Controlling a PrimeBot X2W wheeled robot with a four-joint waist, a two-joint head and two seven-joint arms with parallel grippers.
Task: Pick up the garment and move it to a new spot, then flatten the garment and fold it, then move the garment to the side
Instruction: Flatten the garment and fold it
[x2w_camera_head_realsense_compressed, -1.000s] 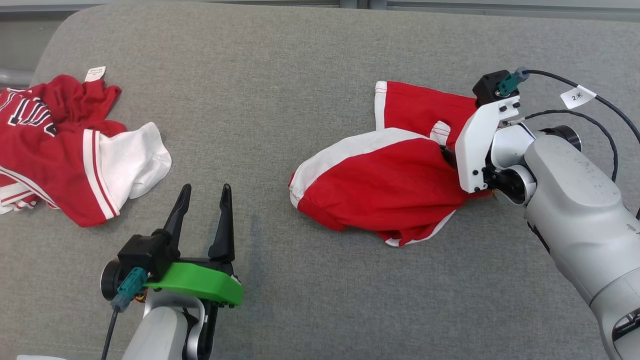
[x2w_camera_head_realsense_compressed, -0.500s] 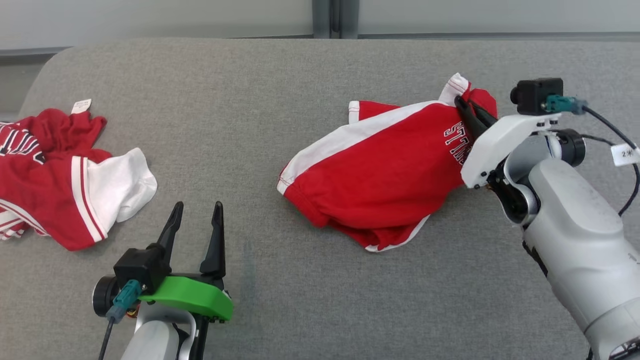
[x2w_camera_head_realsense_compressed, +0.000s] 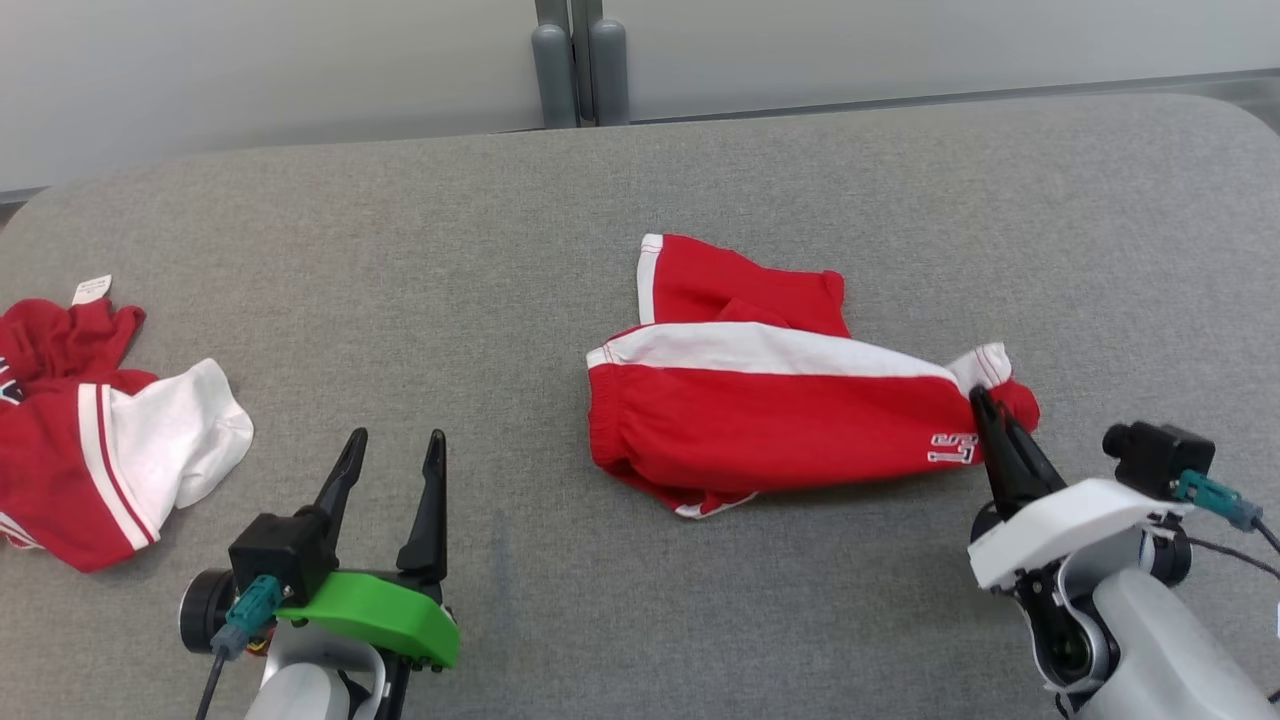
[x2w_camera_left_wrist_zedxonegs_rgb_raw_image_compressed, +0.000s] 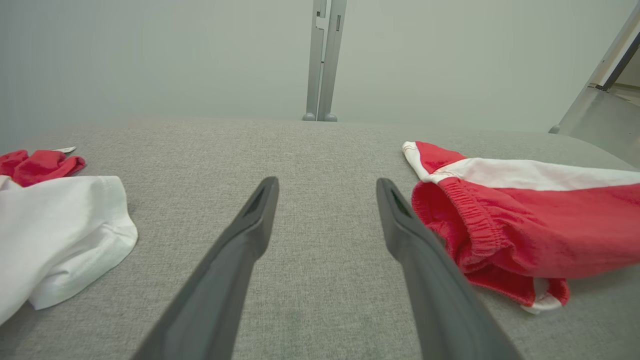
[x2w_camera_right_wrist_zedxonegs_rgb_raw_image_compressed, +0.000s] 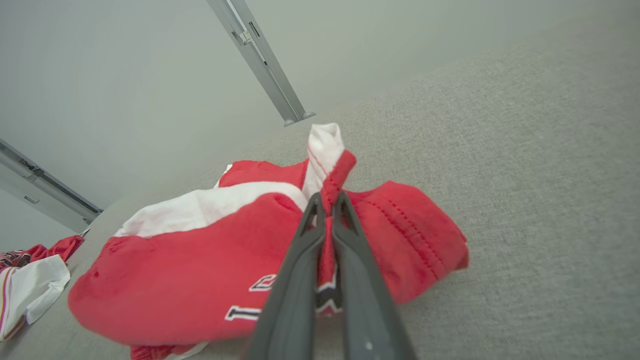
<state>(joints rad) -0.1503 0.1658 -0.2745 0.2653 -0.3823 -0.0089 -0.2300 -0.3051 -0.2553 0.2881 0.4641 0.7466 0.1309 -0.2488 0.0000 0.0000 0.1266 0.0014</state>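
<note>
The garment (x2w_camera_head_realsense_compressed: 770, 410) is a pair of red shorts with white side stripes, lying stretched across the middle of the grey padded table (x2w_camera_head_realsense_compressed: 620, 190). My right gripper (x2w_camera_head_realsense_compressed: 985, 405) is shut on its right hem, beside the white lettering. The right wrist view shows the red cloth (x2w_camera_right_wrist_zedxonegs_rgb_raw_image_compressed: 210, 270) pinched between the two dark fingers (x2w_camera_right_wrist_zedxonegs_rgb_raw_image_compressed: 300, 270), with a white-edged fold sticking up past the tips. My left gripper (x2w_camera_head_realsense_compressed: 392, 452) stands open at the lower left, clear of the cloth; in the left wrist view the shorts' waistband (x2w_camera_left_wrist_zedxonegs_rgb_raw_image_compressed: 465, 220) lies just right of its fingers.
A second red and white garment (x2w_camera_head_realsense_compressed: 90, 440) lies crumpled at the table's left edge, with a white tag at its top. A pale wall with a grey post (x2w_camera_head_realsense_compressed: 570, 60) runs behind the table. Bare grey cloth lies between the two garments.
The right gripper closed on the shorts' right hem and pulled it toward the near right, drawing the shorts out lengthwise. The head camera tilted, shifting the whole picture. The left gripper stayed open.
</note>
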